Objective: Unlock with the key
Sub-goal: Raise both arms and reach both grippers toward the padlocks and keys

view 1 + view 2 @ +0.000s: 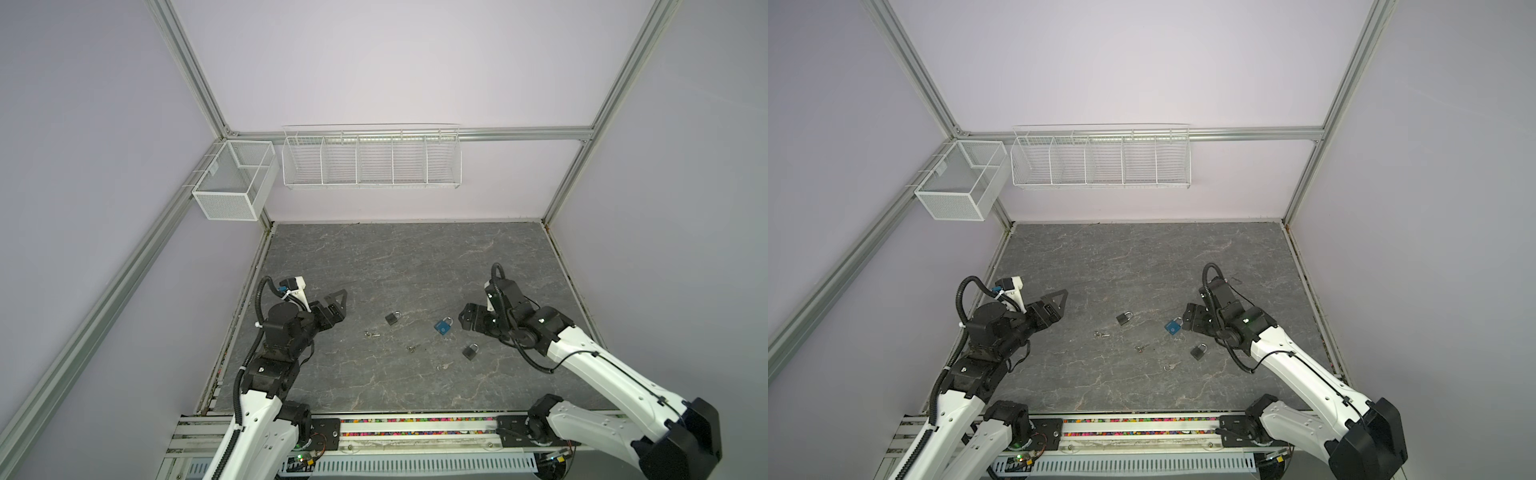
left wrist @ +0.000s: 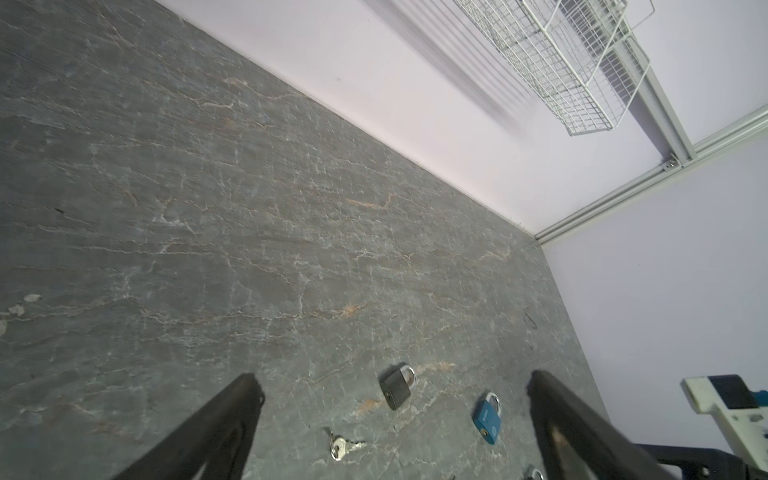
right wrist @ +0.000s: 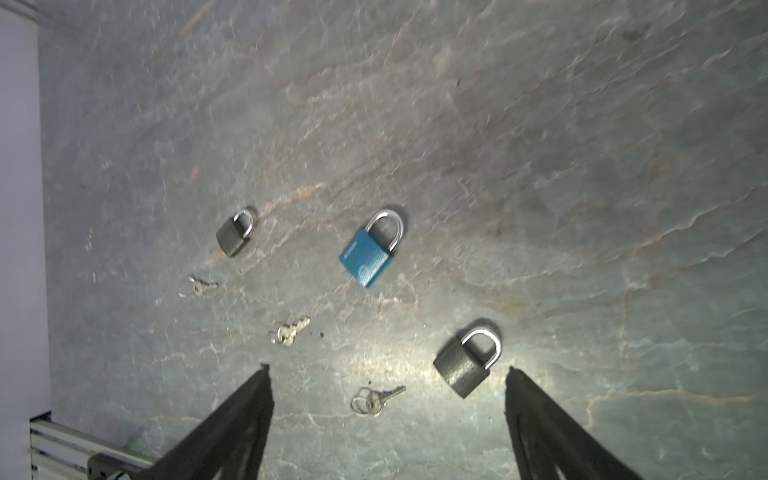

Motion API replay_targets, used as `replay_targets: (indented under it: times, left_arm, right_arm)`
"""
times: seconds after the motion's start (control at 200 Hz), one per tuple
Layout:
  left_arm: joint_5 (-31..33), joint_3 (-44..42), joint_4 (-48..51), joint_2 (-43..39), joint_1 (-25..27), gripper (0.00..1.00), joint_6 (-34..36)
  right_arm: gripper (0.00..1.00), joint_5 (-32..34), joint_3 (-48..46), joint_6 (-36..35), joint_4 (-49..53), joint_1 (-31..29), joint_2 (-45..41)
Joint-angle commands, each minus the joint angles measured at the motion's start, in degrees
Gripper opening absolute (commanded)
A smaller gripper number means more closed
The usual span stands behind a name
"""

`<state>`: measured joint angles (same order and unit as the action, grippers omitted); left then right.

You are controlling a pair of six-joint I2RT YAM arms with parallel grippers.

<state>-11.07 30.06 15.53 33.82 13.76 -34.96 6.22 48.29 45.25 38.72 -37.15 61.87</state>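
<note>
In both top views the left gripper [image 1: 337, 305] hangs over the left part of the grey veined surface [image 1: 374, 257], its jaws spread wide with nothing between them. The right gripper [image 1: 463, 320] stands just right of the blue padlock [image 1: 444, 326], its jaws likewise apart and empty. The left grey padlock [image 1: 392, 318] lies left of the blue one; the right grey padlock [image 1: 470, 351] lies nearer the robot. Three keys lie apart from every lock: the left key [image 1: 372, 333] just in front of the left grey padlock; the middle key [image 1: 412, 348] toward the centre; the front key [image 1: 444, 366] nearest the robot. A white wire basket [image 1: 372, 156] hangs above the far edge.

In the left wrist view the dark fingers [image 2: 232, 415] stand wide apart; between them lie the left grey padlock [image 2: 397, 386], the blue padlock [image 2: 488, 417] and the left key [image 2: 343, 446] on its ring, none touched.

In the right wrist view, slightly blurred, the fingers [image 3: 552, 428] are also well spread; the front key [image 3: 376, 401] lies on its ring between them; the right grey padlock [image 3: 467, 361] sits near one fingertip, with no contact visible. Beyond them lie the middle key [image 3: 289, 330], the blue padlock [image 3: 370, 253] with its shackle closed, the left key [image 3: 199, 286] and the left grey padlock [image 3: 235, 235].
</note>
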Motion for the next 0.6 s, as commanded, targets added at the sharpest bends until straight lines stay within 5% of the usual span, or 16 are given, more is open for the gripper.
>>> replay_targets:
  times: [0.0,0.275,0.595]
  left_arm:
    - [-3.9,-0.3,3.1,-2.7,1.3,1.00,-2.7]
    - [-1.9,-1.1,4.1,-4.0,8.9,1.00,-5.4]
    - [5.3,-0.5,0.3,1.9,21.4,1.00,-6.4]
  right_arm:
    - [0.88,5.2,1.7,8.6,5.3,-6.0,0.9]
    - [0.89,8.0,3.9,20.3,5.3,-19.6,6.1]
    - [0.96,8.3,2.5,33.3,0.4,-26.7,13.9]
